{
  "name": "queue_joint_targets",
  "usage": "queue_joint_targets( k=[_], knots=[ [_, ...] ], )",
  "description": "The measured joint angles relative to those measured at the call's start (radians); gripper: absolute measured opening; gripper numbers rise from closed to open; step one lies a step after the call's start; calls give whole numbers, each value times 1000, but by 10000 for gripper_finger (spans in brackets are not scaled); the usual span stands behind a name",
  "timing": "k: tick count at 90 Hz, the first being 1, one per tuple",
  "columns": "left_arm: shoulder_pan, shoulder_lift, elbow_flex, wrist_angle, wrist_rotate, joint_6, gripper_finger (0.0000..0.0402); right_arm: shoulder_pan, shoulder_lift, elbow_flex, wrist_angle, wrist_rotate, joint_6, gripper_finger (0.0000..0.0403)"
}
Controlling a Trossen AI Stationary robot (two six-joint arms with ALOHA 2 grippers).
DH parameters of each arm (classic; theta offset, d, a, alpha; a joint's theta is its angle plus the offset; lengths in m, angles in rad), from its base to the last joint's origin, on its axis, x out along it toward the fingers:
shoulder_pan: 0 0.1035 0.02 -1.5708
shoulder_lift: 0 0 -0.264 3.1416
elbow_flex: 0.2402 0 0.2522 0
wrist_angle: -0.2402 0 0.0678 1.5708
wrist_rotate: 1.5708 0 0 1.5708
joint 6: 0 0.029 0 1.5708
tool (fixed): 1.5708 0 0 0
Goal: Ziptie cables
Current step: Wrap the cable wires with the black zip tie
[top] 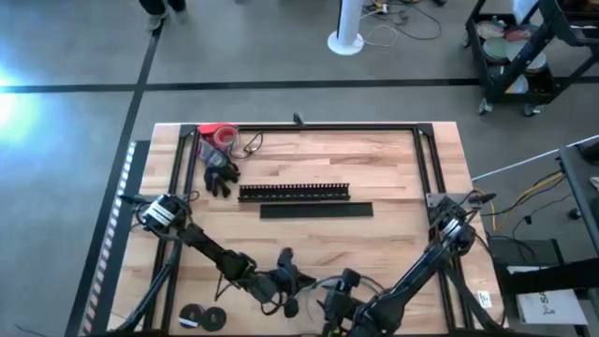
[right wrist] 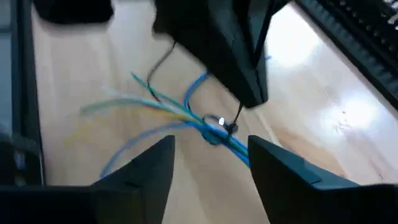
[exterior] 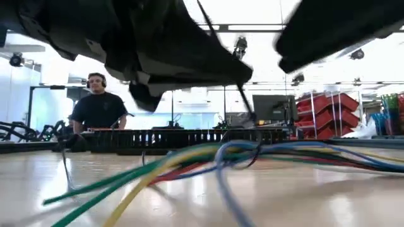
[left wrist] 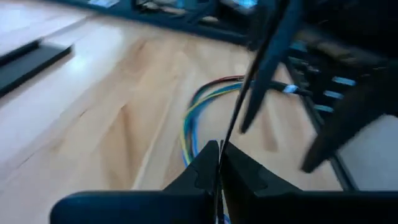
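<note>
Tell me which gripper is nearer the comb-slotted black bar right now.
Left, though not by much. The left gripper sits at the table's near edge, straight below the slotted bar. The right gripper is lower still and off to the right, by the cables.

One bundle of thin coloured cables [right wrist: 186,115], two dark two-finger grippers [top: 285,278] [top: 339,301], one slotted black bar [top: 294,192], one flat black strip [top: 316,211].

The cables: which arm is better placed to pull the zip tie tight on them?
Probably left: the left pincer is shut on the thin black zip tie running to the cables; the right pincer is open and holds nothing.
</note>
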Motion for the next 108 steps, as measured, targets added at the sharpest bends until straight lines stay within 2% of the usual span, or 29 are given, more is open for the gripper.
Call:
queue_joint_targets(
  k=[23,31,47,57,66,79,92,108],
  knots=[
    [2,0,1,12,107,125,0,-2,-76,-143,50,0,-47,164],
    [2,0,1,14,114,158,0,-5,-129,-229,236,-61,-155,148],
    [2,0,1,25,160,231,0,-60,-219,-457,683,-274,-379,119],
    [5,0,1,25,174,251,0,-112,-275,-572,813,-312,-414,110],
    [12,0,1,31,197,256,0,-160,-294,-646,906,-410,-457,109],
    [27,-1,1,29,217,285,0,-210,-285,-695,1083,-583,-507,117],
    [41,-1,1,24,272,300,0,-226,-277,-706,1100,-596,-523,113],
    [45,-1,1,23,276,324,0,-227,-248,-686,1102,-606,-522,80]
  ],
)
